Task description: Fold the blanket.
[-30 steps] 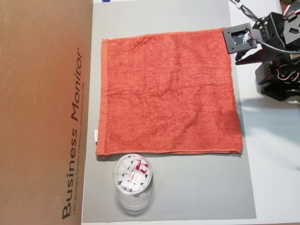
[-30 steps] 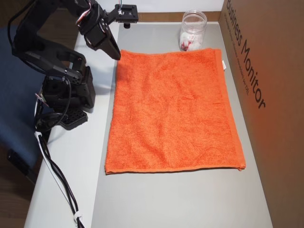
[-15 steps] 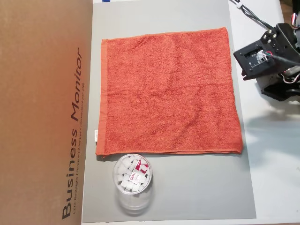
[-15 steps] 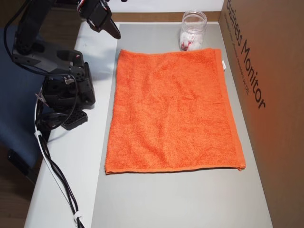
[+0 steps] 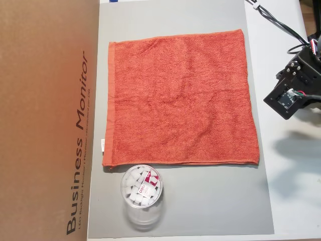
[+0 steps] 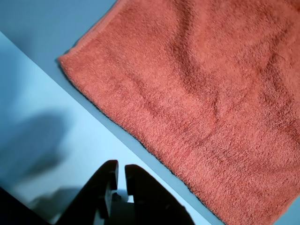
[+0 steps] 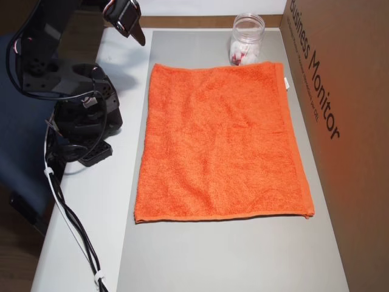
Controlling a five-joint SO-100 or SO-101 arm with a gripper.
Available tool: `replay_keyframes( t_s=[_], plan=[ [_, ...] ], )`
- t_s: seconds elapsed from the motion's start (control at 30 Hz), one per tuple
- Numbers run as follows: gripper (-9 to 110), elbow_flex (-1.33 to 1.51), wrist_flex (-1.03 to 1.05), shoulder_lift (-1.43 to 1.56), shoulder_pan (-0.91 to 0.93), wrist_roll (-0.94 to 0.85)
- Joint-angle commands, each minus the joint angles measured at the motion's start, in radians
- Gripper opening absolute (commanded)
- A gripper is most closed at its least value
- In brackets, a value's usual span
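Note:
The blanket (image 5: 180, 98) is an orange-red terry towel lying flat and unfolded on the grey mat (image 5: 200, 206), with a small white tag (image 5: 102, 144) at one hem. It also shows in the other overhead view, blanket (image 7: 222, 146), and fills the upper right of the wrist view, blanket (image 6: 211, 93). My gripper (image 7: 140, 38) hangs raised over the white table beside the mat, apart from the blanket. In the wrist view the gripper (image 6: 121, 168) has its dark fingers together with only a thin slit and nothing between them. One blanket corner (image 6: 63, 60) lies ahead of the fingers.
A clear plastic cup (image 5: 142, 193) with white pieces inside stands on the mat against one blanket edge. A large cardboard box (image 5: 45, 120) borders the mat on the far side from the arm. The arm's base (image 7: 85, 125) and cables (image 7: 70, 225) sit on the white table.
The gripper has pulled away from the blanket's corner, off the mat and over the white table. The blanket has not moved.

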Motion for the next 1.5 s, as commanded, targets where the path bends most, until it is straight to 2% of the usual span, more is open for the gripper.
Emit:
replay_keyframes(
  t_s=[0.0, 0.23, 0.47, 0.57, 0.93, 1.13, 1.47],
  plan=[
    [0, 0.005, -0.012, 0.0, -0.032, 0.006],
    [1, 0.02, -0.031, 0.0, -0.141, -0.008],
    [20, 0.087, -0.044, 0.0, -0.261, 0.008],
    [23, 0.121, -0.054, -0.002, -0.284, 0.003],
    [23, 0.247, -0.322, -0.018, -0.364, -0.011],
    [23, 0.212, -0.351, -0.186, -0.364, -0.009],
    [23, 0.173, -0.54, -0.428, -0.391, -0.011]
  ],
)
